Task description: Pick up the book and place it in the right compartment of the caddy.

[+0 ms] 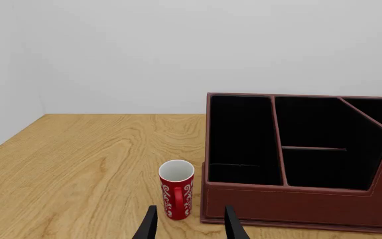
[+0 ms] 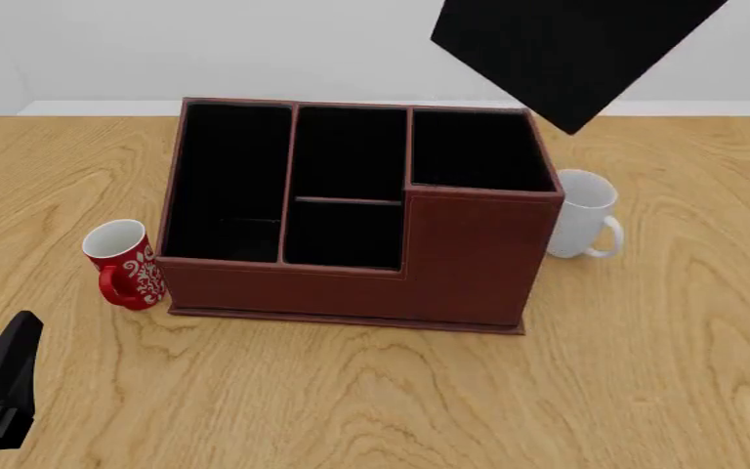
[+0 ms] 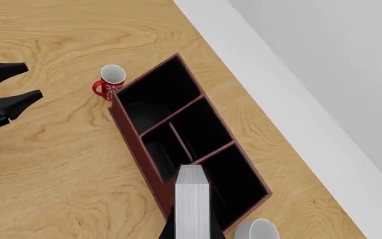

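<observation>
The right gripper [image 3: 191, 231] pinches the thick black book [image 2: 570, 54] high above the reddish-brown leather-look caddy [image 2: 467, 264], tilted, so it may hit the right compartment [image 2: 477, 151] wall; the left gripper [image 1: 189, 224] is spread.

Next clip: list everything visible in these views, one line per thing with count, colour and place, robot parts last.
book: 1, black cover with white page edges, held in the air above the caddy's right end, tilted.
caddy: 1, reddish-brown with black interior, middle of the table.
right compartment: 1, black-lined with taller walls, caddy's right end, nothing in it.
red mug: 1, red with white pattern, upright on the table just left of the caddy.
white mug: 1, white, upright just right of the caddy.
table: 1, light wood grain, under everything.
left hand: 1, black, low over the table near the red mug, open and holding nothing.
right hand: 1, mostly hidden behind the book it holds.
</observation>
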You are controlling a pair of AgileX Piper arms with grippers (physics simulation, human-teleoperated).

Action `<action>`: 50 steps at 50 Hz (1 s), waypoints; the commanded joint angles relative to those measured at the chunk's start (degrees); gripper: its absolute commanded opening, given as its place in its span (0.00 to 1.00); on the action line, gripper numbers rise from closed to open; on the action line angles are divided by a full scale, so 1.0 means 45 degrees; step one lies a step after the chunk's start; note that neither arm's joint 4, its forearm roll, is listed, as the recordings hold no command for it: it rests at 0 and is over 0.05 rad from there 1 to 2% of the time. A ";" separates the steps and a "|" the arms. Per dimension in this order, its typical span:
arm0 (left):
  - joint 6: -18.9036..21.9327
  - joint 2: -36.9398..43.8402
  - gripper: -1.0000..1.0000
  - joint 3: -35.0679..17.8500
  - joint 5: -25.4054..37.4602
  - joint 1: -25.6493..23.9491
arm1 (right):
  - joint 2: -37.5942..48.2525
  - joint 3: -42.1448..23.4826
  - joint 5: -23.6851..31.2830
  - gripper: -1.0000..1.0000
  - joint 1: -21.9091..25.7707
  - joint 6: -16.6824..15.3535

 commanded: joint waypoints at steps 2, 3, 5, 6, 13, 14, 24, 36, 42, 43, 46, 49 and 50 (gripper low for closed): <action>0.0000 0.0000 1.00 0.0000 0.0000 0.0000 | 0.0361 0.0217 -0.0919 0.00 -0.0528 -0.0139; 0.0000 0.0000 1.00 0.0000 0.0000 0.0000 | 0.0389 0.0267 -0.0981 0.00 -0.0543 -0.0096; 0.0000 0.0000 1.00 0.0000 0.0000 0.0000 | 0.0414 0.0485 -0.1192 0.00 -0.0621 -0.0114; 0.0000 0.0000 1.00 0.0000 0.0000 0.0000 | 0.0387 0.0774 -0.1444 0.00 -0.0771 -0.0305; 0.0000 0.0000 1.00 0.0000 0.0000 0.0000 | 0.0587 0.1466 -0.2264 0.00 -0.1159 -0.0479; 0.0000 0.0000 1.00 0.0000 0.0000 0.0000 | 0.0591 0.1568 -0.2382 0.00 -0.1218 -0.0616; 0.0000 0.0000 1.00 0.0000 0.0000 0.0000 | 0.0741 0.2045 -0.2979 0.00 -0.1401 -0.0844; 0.0000 0.0000 1.00 0.0000 0.0000 0.0000 | 0.1057 0.2228 -0.3570 0.00 -0.1817 -0.0842; 0.0000 0.0000 1.00 0.0000 0.0000 0.0000 | 0.1070 0.2420 -0.3733 0.00 -0.1798 -0.0827; 0.0000 0.0000 1.00 0.0000 0.0000 0.0000 | 0.1093 0.2437 -0.3775 0.00 -0.1819 -0.0809; 0.0000 0.0000 1.00 0.0000 0.0000 0.0000 | 0.1136 0.2554 -0.3933 0.00 -0.1888 -0.0867; 0.0000 0.0000 1.00 0.0000 0.0000 0.0000 | 0.1202 0.2598 -0.4029 0.00 -0.1961 -0.0832; 0.0000 0.0000 1.00 0.0000 0.0000 0.0000 | 0.1233 0.2601 -0.4057 0.00 -0.1973 -0.0784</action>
